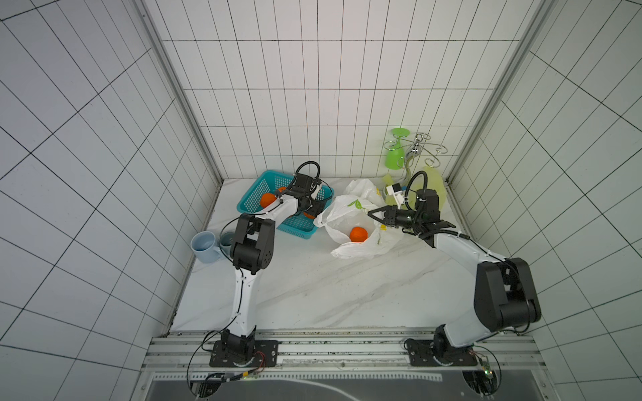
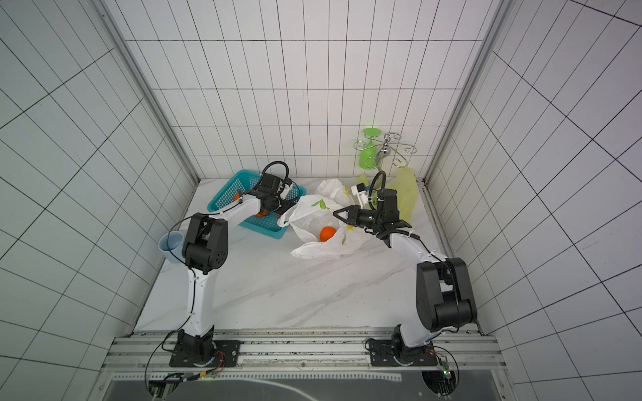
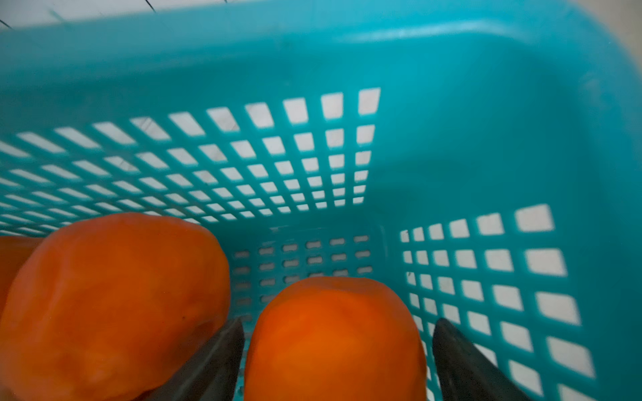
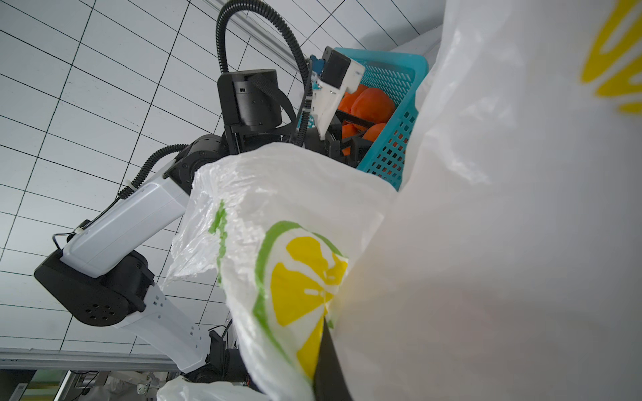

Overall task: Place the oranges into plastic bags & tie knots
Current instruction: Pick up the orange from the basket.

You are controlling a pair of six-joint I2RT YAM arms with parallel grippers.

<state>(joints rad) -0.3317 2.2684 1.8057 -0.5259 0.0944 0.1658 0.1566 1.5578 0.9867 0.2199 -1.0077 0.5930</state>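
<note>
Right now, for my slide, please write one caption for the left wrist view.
Open fingers of the left gripper straddle an orange inside the teal basket; a second orange lies beside it.

The left arm [image 1: 243, 298] and right arm [image 1: 465, 248] share glossy white shells between bulky matte-black joints [image 1: 250, 246]. Black corrugated hoses [image 4: 220, 38] loop over the wrists, black base plates [image 1: 269, 349] anchor them, and the right claw [image 1: 371, 212] has black tapered fingers [image 4: 326, 368].

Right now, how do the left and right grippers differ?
The left gripper is open; the right gripper is shut. The left gripper's fingers flank an orange in the teal basket, not yet squeezing it; the right gripper pinches the rim of the white bag, holding its mouth open. Both work at the far end of the table.
</note>
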